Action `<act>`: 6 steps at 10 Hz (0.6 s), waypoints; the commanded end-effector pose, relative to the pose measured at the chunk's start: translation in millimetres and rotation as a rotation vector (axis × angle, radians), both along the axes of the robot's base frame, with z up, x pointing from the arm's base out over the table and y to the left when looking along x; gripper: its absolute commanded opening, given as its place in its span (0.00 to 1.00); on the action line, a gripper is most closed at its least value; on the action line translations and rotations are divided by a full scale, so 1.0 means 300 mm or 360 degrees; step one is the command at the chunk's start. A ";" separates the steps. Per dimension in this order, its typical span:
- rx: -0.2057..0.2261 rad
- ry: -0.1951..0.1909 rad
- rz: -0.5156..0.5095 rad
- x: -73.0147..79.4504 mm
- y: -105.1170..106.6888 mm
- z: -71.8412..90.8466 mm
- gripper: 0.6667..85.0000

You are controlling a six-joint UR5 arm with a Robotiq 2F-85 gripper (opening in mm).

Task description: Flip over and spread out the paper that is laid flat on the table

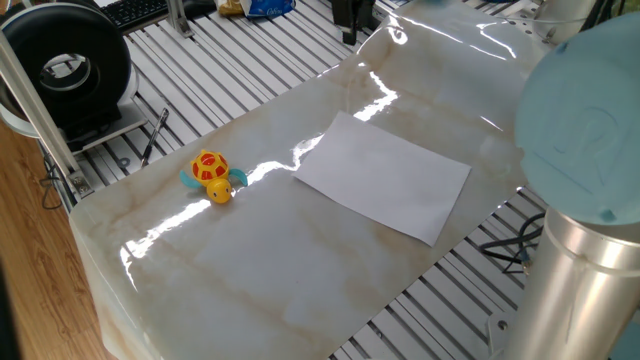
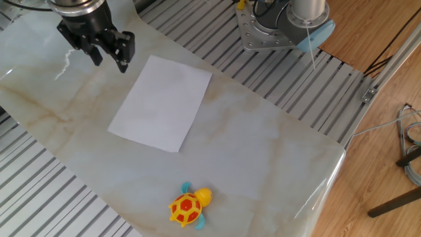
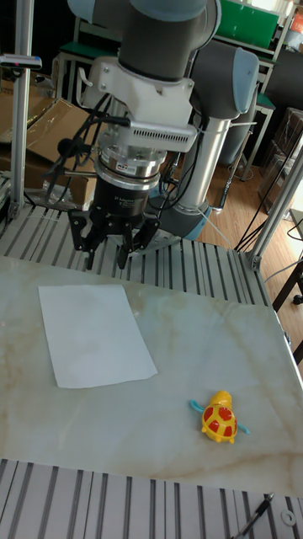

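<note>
Thin plain white rectangular paper sheet (image 2: 161, 101) lies flat, matte, edges crisp, mid-slab on glossy cream marble-look table (image 2: 263, 148). Black two-finger gripper (image 2: 109, 56) hangs just beyond the sheet's far corner, fingers parted, holding nothing. Yellow-orange plastic toy turtle (image 2: 189, 205) well apart; bare slab between.

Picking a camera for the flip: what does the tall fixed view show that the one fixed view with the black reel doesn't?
Only the tall view shows the whole gripper, fingers spread and empty, above the table just beyond the paper's far edge, plus the arm behind it. Only the reel view shows the black reel and a keyboard. Both show the paper lying flat and the toy turtle apart from it.
</note>
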State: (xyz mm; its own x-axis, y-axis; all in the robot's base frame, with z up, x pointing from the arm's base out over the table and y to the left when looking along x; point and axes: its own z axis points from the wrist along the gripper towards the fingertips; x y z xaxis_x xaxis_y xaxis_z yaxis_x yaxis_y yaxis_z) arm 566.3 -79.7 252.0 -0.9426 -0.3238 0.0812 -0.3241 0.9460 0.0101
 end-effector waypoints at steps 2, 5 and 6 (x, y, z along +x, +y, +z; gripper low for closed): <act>0.0072 -0.0008 0.0003 0.018 0.029 -0.078 0.60; 0.0069 -0.0103 0.0001 0.112 0.060 -0.179 0.60; 0.0050 -0.0103 -0.0045 0.112 0.050 -0.179 0.60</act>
